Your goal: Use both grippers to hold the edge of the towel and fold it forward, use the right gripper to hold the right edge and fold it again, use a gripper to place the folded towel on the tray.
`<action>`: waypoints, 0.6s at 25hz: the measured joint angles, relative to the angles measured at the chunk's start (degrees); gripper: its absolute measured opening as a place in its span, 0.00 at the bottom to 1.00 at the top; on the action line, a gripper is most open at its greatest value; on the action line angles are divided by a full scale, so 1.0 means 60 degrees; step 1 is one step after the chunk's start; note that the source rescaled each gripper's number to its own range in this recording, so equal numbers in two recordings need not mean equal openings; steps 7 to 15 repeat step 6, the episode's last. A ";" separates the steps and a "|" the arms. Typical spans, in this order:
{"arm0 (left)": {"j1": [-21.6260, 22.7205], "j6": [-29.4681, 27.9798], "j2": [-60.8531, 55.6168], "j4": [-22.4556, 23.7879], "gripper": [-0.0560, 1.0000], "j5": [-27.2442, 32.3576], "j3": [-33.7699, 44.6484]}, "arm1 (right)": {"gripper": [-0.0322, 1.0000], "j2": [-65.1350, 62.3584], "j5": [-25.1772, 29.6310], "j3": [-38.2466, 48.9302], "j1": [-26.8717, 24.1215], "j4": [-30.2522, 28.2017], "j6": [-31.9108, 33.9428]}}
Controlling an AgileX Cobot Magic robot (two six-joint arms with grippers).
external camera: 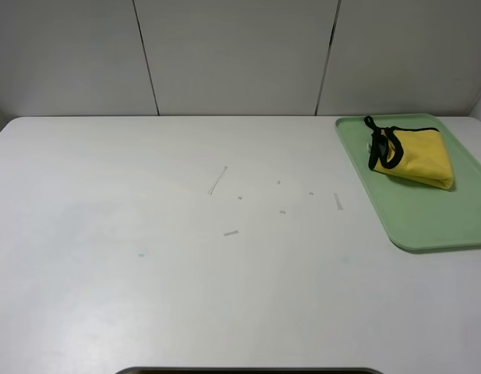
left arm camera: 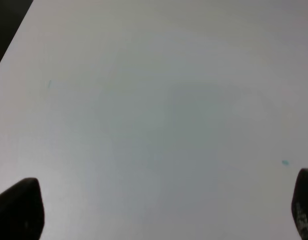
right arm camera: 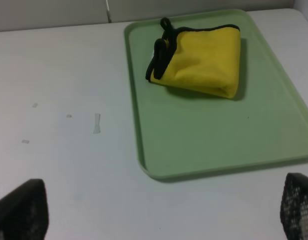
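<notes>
The yellow towel [external camera: 415, 156] lies folded into a small bundle on the far part of the pale green tray [external camera: 427, 214] at the table's right. Its black piping and loop [external camera: 374, 142] face left. It also shows in the right wrist view [right arm camera: 201, 60] on the tray [right arm camera: 218, 135]. Neither arm shows in the high view. My right gripper [right arm camera: 163, 210] is open and empty, back from the tray's near edge; only its fingertips [right arm camera: 21, 207] show. My left gripper [left arm camera: 158, 205] is open and empty over bare table.
The white table [external camera: 185, 257] has a few small tape scraps [external camera: 218, 179] and marks near its middle. A panelled white wall [external camera: 240, 54] stands behind the table. A dark strip [external camera: 248, 371] shows at the table's front edge.
</notes>
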 joint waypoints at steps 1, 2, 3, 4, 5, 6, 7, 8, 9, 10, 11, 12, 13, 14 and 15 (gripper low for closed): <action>0.0000 0.0000 0.0000 0.0000 1.00 0.0000 0.0000 | 1.00 0.0000 0.0000 0.0000 0.0000 0.0000 0.0000; 0.0000 0.0000 0.0000 0.0000 1.00 0.0000 0.0000 | 1.00 0.0000 0.0000 0.0000 0.0000 0.0000 0.0000; 0.0000 0.0000 0.0000 0.0000 1.00 0.0000 0.0000 | 1.00 0.0000 0.0000 0.0000 0.0000 0.0000 0.0000; 0.0000 0.0000 0.0000 0.0000 1.00 0.0000 0.0000 | 1.00 0.0000 0.0000 0.0000 0.0000 0.0000 0.0000; 0.0000 0.0000 0.0000 0.0000 1.00 0.0000 0.0000 | 1.00 0.0000 0.0000 0.0000 0.0000 0.0000 0.0000; 0.0000 0.0000 0.0000 0.0000 1.00 0.0000 0.0000 | 1.00 0.0000 0.0000 0.0000 0.0000 0.0000 0.0005; 0.0000 0.0000 0.0000 0.0000 1.00 0.0000 0.0000 | 1.00 0.0000 0.0000 0.0000 0.0000 0.0000 0.0005; 0.0000 0.0000 0.0000 0.0000 1.00 0.0000 0.0000 | 1.00 0.0000 0.0000 0.0000 0.0000 0.0000 0.0005; 0.0000 0.0000 0.0000 0.0000 1.00 0.0000 0.0000 | 1.00 0.0000 0.0000 0.0000 0.0000 0.0000 0.0005; 0.0000 0.0000 0.0000 0.0000 1.00 0.0000 0.0000 | 1.00 0.0000 0.0000 0.0000 0.0000 0.0000 0.0005; 0.0000 0.0000 0.0000 0.0000 1.00 0.0000 0.0000 | 1.00 0.0000 0.0000 0.0000 0.0000 0.0000 0.0005; 0.0000 0.0000 0.0000 0.0000 1.00 0.0000 0.0000 | 1.00 0.0000 0.0000 0.0000 0.0000 0.0000 0.0005; 0.0000 0.0000 0.0000 0.0000 1.00 0.0000 0.0000 | 1.00 0.0000 0.0000 0.0000 0.0000 0.0000 0.0005; 0.0000 0.0000 0.0000 0.0000 1.00 0.0000 0.0000 | 1.00 0.0000 0.0000 0.0000 0.0000 0.0000 0.0005; 0.0000 0.0000 0.0000 0.0000 1.00 0.0000 0.0000 | 1.00 0.0000 0.0000 0.0000 0.0000 0.0000 0.0005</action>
